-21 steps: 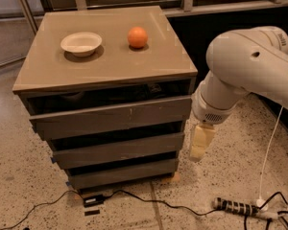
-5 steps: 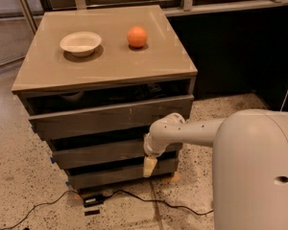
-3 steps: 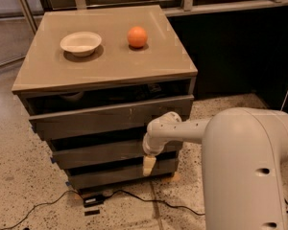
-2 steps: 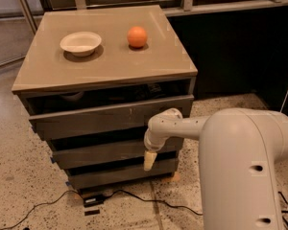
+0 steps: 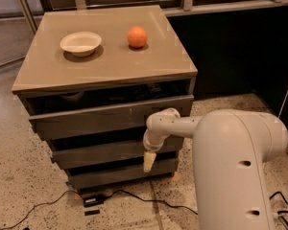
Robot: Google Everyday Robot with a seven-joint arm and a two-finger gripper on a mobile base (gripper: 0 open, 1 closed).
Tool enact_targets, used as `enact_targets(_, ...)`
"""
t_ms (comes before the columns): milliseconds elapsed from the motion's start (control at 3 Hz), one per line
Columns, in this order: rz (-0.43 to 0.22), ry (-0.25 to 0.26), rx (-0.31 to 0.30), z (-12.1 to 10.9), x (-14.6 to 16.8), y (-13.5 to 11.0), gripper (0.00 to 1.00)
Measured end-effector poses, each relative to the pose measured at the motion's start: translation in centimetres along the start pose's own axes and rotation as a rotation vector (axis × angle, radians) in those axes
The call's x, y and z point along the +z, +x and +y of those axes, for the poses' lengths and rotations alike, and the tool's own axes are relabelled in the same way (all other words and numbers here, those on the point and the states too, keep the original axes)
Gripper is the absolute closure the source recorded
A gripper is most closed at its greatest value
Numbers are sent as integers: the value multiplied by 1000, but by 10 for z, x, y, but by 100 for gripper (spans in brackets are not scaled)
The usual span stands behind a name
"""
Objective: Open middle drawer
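Up on the worktop [image 5: 110, 68] above the middle drawer [image 5: 96, 152] sit a white bowl [image 5: 80, 43] and, apart from it, an orange [image 5: 137, 36]. The middle drawer is the second of three stacked fronts, with dark gaps over and under it. The pincer [image 5: 149, 162] hangs tip-down before the right part of that front, at its lower edge; whether it is spread or closed cannot be told. On the floor below the drawer lies a black cable [image 5: 134, 197].

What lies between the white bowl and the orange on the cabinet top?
Only bare cabinet top lies between the bowl and the orange, in the camera view. The claw hangs lower, before the middle drawer.
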State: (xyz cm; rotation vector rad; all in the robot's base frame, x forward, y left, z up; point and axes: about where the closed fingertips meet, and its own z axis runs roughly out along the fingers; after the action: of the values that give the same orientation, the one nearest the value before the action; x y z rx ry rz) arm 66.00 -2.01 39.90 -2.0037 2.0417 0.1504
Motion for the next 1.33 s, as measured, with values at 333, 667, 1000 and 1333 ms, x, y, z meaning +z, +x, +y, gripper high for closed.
enact_targets(333,3,-10,1,1,3,0,0)
enact_targets(667,19,-42,2,0,6,1,0)
enact_targets(1000,49,-91,16,6,5,8,0)
enact_targets(1333,50,-92,17,6,1,7,0)
